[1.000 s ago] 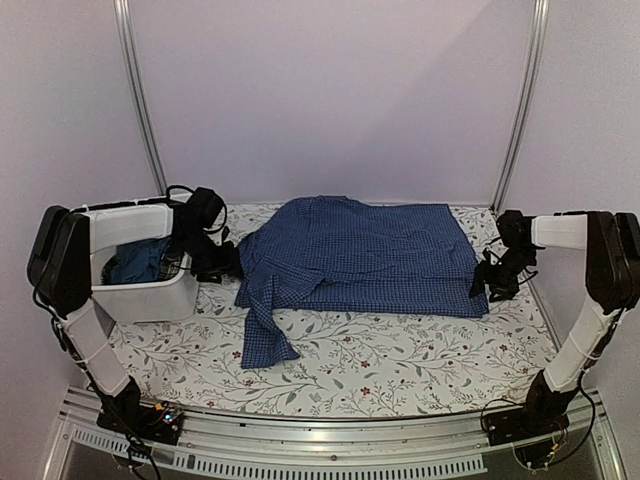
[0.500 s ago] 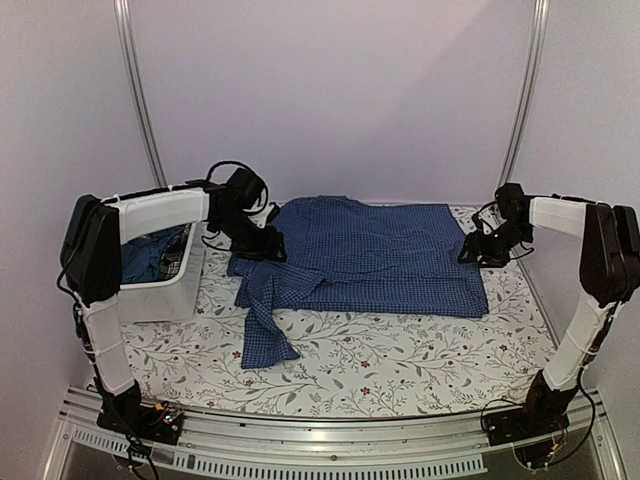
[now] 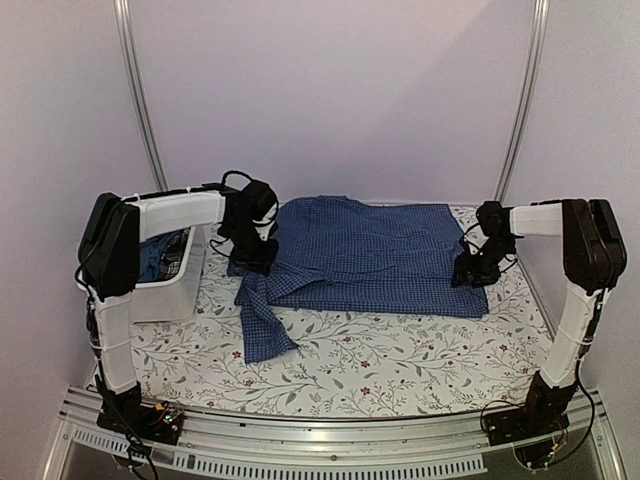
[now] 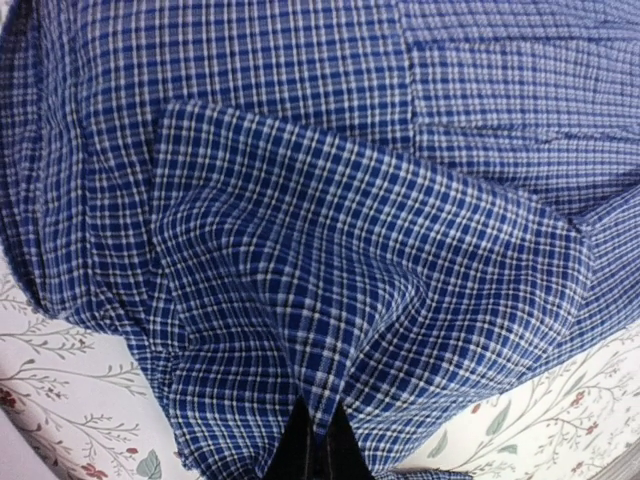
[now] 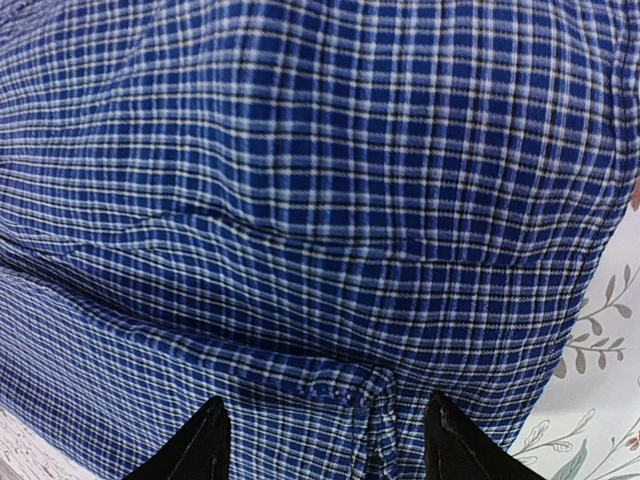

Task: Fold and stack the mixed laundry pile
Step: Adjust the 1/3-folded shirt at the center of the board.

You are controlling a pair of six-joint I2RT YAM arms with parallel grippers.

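Note:
The blue-and-white checked shirt point(image 3: 370, 250) lies spread flat across the back of the table, one sleeve point(image 3: 262, 325) trailing toward the front. My left gripper point(image 3: 252, 262) sits at the shirt's left edge. In the left wrist view this gripper point(image 4: 320, 445) is shut on a raised fold of the checked cloth point(image 4: 300, 200). My right gripper point(image 3: 470, 275) is low over the shirt's right edge. Its black fingertips point(image 5: 205, 440) stand wide apart, open, with a bunched seam of the shirt point(image 5: 300, 150) between them. A dark blue garment point(image 3: 150, 262) and a plaid piece point(image 3: 176, 258) lie in the tub.
A white plastic tub point(image 3: 165, 295) stands at the left, right beside the left arm. The floral tablecloth point(image 3: 400, 350) covers the table in front of the shirt. Metal rails run along the near edge and up both back corners.
The left arm swung from the tub to the shirt's left edge and shut on a fold. The right gripper came down and inward onto the shirt's right edge, still open.

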